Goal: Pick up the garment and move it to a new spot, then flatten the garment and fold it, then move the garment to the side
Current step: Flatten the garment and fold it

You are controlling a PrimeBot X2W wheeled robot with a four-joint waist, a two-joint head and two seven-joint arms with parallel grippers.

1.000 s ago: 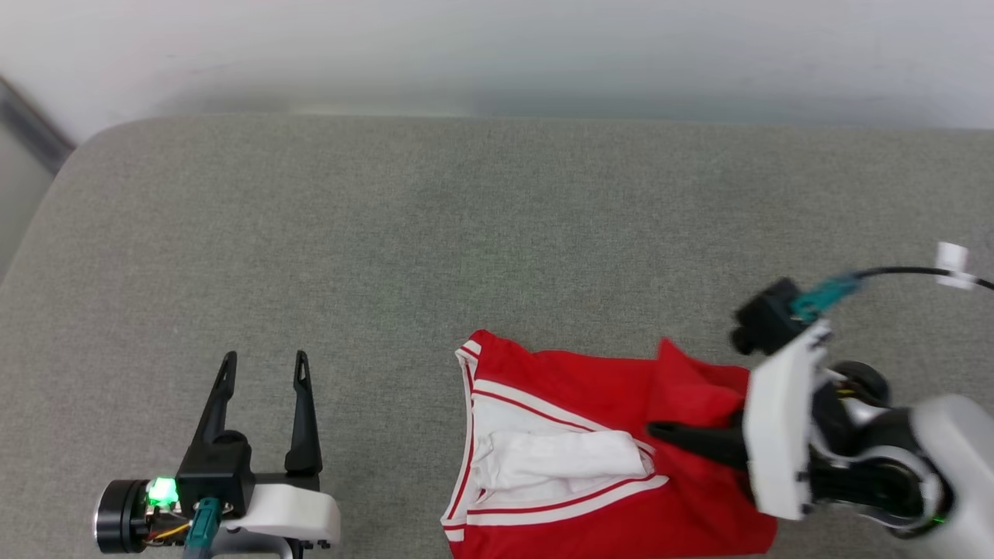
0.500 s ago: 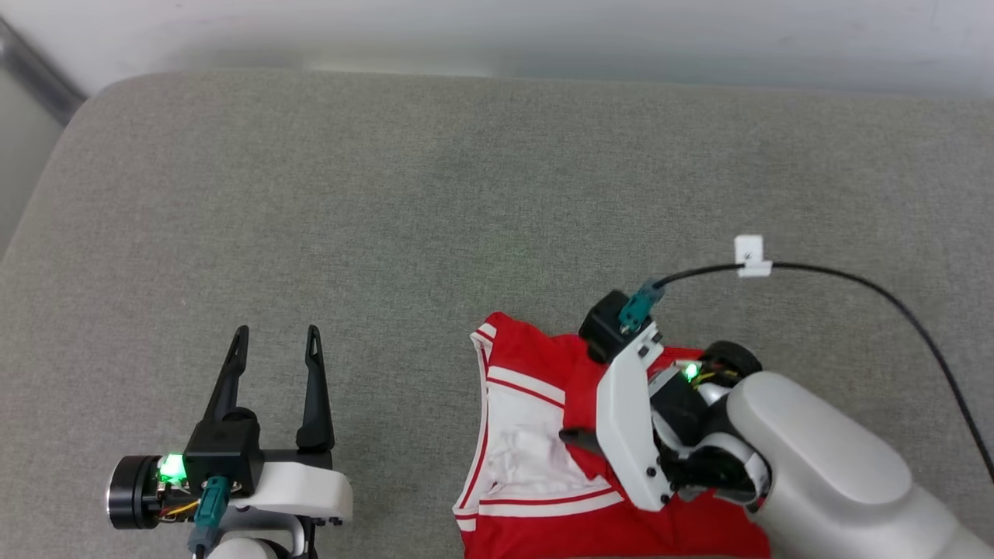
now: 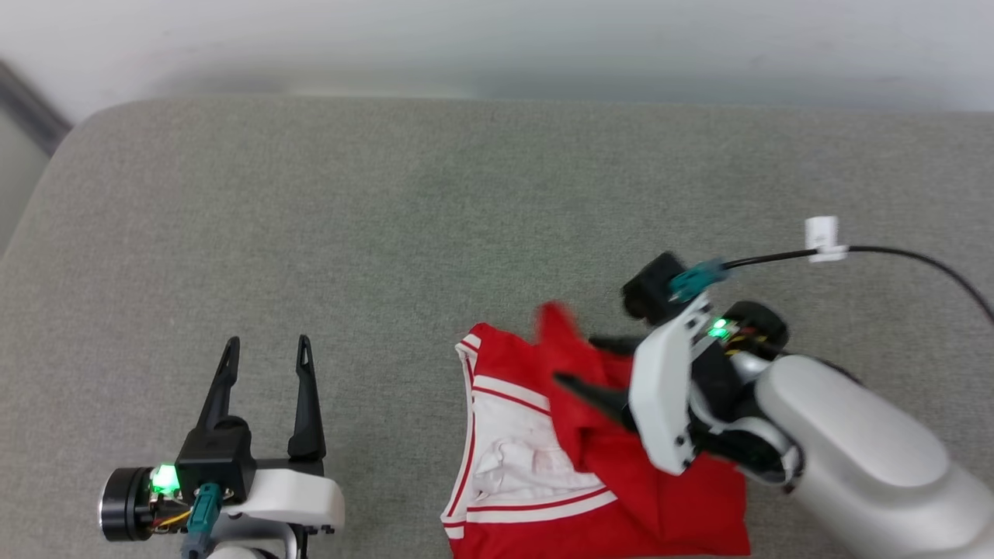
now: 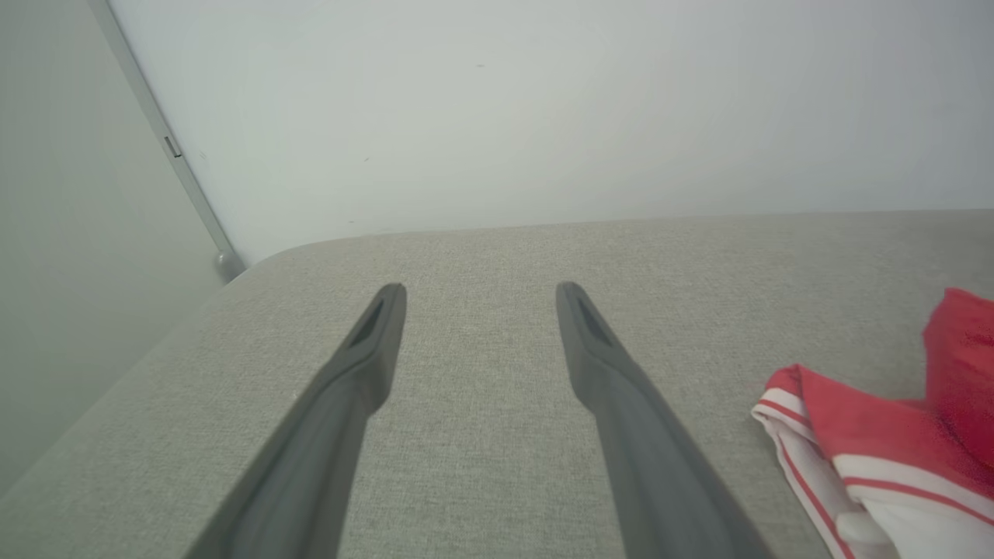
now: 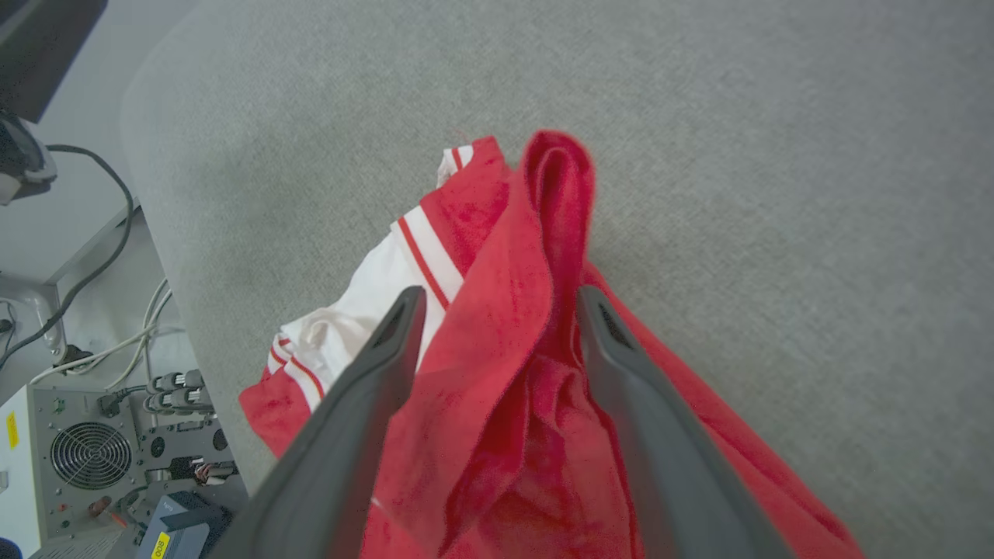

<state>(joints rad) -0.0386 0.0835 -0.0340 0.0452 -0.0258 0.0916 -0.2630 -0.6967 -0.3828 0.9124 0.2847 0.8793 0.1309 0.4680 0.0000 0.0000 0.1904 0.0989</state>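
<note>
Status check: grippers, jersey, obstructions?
Left gripper open, empty. Right gripper open, red fold between its fingers. Garment bunched on grey cushion, not flat. No obstruction seen.

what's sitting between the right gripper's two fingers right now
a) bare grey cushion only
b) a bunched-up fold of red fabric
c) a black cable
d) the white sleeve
B: in the right wrist view a raised red fold of the garment stands between the spread fingers of the right gripper, and the white sleeve lies off to one side.
</note>
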